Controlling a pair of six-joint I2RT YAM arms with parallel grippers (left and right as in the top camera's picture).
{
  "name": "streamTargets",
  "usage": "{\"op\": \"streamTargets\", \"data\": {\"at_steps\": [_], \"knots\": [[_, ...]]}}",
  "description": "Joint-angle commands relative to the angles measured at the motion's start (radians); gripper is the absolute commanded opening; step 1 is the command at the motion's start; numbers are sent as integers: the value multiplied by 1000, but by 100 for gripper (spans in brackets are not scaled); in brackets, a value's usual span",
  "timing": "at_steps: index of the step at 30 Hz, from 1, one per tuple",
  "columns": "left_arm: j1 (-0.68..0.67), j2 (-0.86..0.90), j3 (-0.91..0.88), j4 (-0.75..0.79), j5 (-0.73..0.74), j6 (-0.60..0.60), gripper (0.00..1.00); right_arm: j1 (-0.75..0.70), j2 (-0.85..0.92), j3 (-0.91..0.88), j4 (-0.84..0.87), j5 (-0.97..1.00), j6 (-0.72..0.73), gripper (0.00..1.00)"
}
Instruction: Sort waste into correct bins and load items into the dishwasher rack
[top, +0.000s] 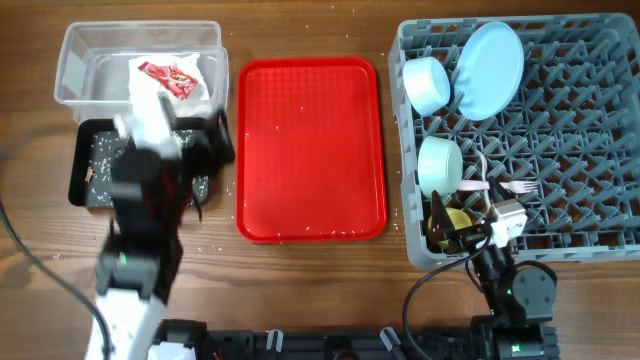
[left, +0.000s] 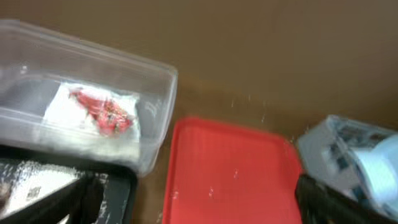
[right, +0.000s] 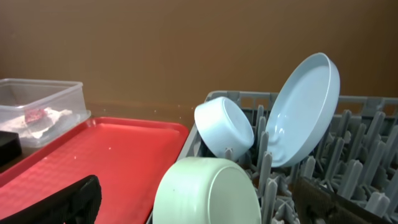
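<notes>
Lying in the clear tub (top: 75, 60) at far left are the napkin (top: 197, 70) and red wrapper (top: 168, 78). White grains (top: 100, 155) are sitting in the black tray (top: 85, 185) beside it, and the left fingers (left: 339, 202) are hovering wide above. The red tray (top: 310, 150) is sitting mid-way along the table (top: 300, 30). The rack (top: 580, 150) is holding the blue bowl (top: 427, 84), plate (top: 490, 68) and mint bowl (top: 440, 165). The right fingers (right: 62, 202) are gaping wide at its near-left corner.

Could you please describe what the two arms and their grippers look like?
The left arm is black with white segments, blurred here; a black cable curves beside it. The right arm is black with a white block near the wrist and small green lights. Both have plain black fingers.
</notes>
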Motion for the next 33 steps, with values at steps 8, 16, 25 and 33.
{"op": "streamTargets", "data": {"at_steps": [8, 16, 25, 33], "knots": [[50, -602, -566, 182, -10, -2, 100, -1, -4, -1, 4, -13, 4, 100], [72, -832, -634, 40, -10, 10, 100, -1, -4, -1, 4, -13, 4, 100], [79, -843, -634, 41, -10, 9, 100, -1, -4, -1, 4, -13, 4, 100], [79, -843, -634, 41, -10, 9, 100, -1, -4, -1, 4, -13, 3, 100]]}}
